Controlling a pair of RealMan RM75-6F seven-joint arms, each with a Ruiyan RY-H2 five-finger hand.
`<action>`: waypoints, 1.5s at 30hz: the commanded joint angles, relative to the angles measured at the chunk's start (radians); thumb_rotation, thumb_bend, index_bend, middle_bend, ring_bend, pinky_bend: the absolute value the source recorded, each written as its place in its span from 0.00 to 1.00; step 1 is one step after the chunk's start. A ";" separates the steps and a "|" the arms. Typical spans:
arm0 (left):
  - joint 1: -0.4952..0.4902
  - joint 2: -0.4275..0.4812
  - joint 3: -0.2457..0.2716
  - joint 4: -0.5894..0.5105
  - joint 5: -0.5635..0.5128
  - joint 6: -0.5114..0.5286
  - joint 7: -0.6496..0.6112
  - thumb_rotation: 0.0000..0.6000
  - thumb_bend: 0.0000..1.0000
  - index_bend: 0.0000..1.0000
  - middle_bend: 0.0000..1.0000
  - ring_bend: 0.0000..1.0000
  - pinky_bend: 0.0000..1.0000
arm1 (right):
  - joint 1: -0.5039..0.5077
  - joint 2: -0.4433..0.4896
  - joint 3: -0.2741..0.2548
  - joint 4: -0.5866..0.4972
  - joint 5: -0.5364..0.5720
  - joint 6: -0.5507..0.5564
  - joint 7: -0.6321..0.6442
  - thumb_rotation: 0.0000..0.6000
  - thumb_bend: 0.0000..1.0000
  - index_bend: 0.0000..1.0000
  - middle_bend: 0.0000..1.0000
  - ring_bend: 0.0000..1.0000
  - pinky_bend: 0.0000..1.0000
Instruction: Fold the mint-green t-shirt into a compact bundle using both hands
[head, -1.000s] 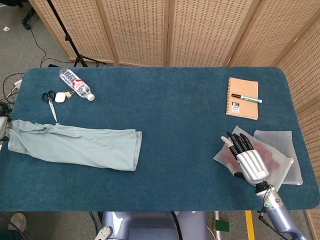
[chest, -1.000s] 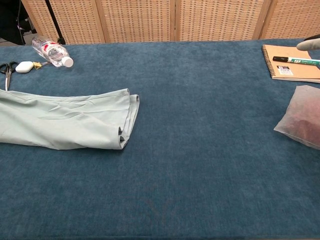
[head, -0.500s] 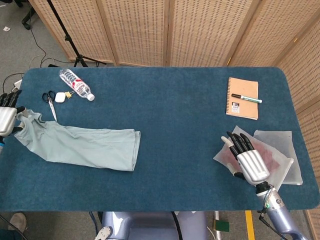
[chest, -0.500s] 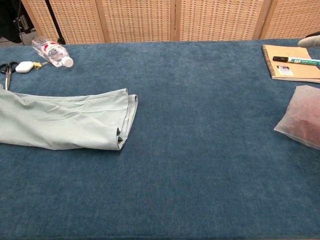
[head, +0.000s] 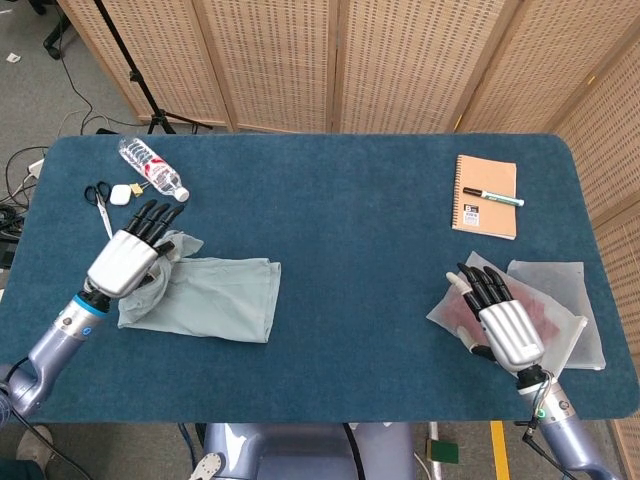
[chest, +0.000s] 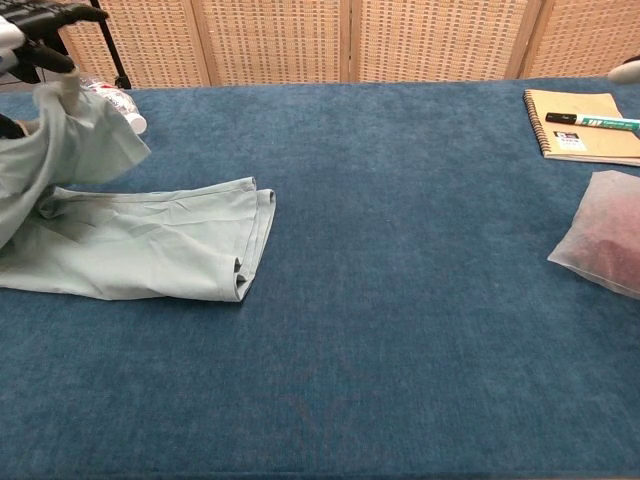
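The mint-green t-shirt (head: 215, 295) lies on the left part of the blue worktop (head: 340, 210), already folded into a long strip with its right end flat on the surface. Its left end is raised off the worktop: the left hand (head: 128, 262) grips a bunch of the fabric and holds it up above the rest of the shirt, with the fingers (head: 155, 215) stretched forward over the cloth. In the chest view the lifted cloth hangs down from that hand (chest: 35, 30) in loose folds.

The right hand (head: 503, 322) is well apart, at the right side of the worktop, hovering with fingers spread above a translucent plastic bag (head: 560, 300) with reddish contents; it holds nothing.

Behind the shirt, near the far left edge, are a clear water bottle (head: 152, 168), a pair of scissors (head: 100, 205) and a small white case (head: 122, 194). At the far right lies a brown spiral notebook (head: 486, 196) with a green-capped marker (head: 492, 197) on top of it.
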 joint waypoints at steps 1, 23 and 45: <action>-0.042 -0.013 0.013 -0.074 0.034 -0.078 0.113 1.00 0.80 0.78 0.00 0.00 0.00 | -0.001 0.003 0.000 -0.001 -0.002 0.002 0.005 1.00 0.41 0.00 0.00 0.00 0.00; -0.104 -0.197 -0.011 -0.055 0.042 -0.199 0.317 1.00 0.79 0.78 0.00 0.00 0.00 | -0.004 0.014 0.002 -0.003 -0.004 0.008 0.031 1.00 0.42 0.00 0.00 0.00 0.00; -0.123 -0.339 -0.042 0.067 -0.011 -0.245 0.334 1.00 0.62 0.30 0.00 0.00 0.00 | -0.007 0.021 0.002 -0.003 -0.007 0.011 0.043 1.00 0.41 0.00 0.00 0.00 0.00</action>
